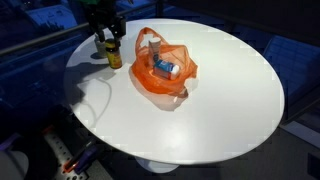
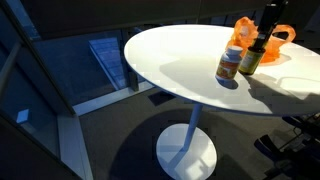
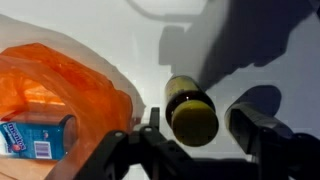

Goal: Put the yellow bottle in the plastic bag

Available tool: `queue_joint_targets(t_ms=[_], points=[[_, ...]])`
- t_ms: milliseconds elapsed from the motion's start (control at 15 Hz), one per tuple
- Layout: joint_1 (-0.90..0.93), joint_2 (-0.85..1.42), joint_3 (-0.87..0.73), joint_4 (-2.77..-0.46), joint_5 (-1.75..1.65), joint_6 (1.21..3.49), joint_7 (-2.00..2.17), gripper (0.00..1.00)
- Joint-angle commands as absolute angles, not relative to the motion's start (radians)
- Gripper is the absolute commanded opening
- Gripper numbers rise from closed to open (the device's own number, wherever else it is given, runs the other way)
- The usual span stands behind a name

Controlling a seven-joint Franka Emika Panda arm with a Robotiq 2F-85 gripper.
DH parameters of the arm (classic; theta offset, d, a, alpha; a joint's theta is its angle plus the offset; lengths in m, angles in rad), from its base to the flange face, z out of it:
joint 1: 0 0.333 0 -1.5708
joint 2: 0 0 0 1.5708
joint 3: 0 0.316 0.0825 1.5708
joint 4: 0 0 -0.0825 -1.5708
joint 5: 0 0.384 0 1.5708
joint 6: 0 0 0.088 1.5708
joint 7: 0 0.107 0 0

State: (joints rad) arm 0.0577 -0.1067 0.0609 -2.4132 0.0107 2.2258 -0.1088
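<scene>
The yellow bottle, dark-bodied with a yellow cap, stands upright on the white table near its edge. It shows in both exterior views. My gripper is open and hangs right above it, one finger on each side of the cap and a gap left at the right finger. The gripper also shows in both exterior views. The orange plastic bag lies open beside the bottle, with a blue packet inside; it also shows in the wrist view and in an exterior view.
A second bottle with a white cap and an orange label stands close beside the yellow one. The round white table stands on a single pedestal. The floor around it is dark, with cables and gear below the table edge.
</scene>
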Motion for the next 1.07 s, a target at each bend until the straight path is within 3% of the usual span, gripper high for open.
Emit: queue_joint_targets(t_ms=[0, 200, 267, 1000], points=[[0.062, -0.107, 0.061, -2.409, -0.004, 2.237, -0.112, 0.46], [0.059, -0.121, 0.057, -2.396, 0.003, 2.217, -0.117, 0.22], [0.058, -0.13, 0.054, -2.381, 0.014, 2.199, -0.123, 0.19], [0.022, -0.205, -0.016, -2.184, 0.033, 2.04, -0.136, 0.19]])
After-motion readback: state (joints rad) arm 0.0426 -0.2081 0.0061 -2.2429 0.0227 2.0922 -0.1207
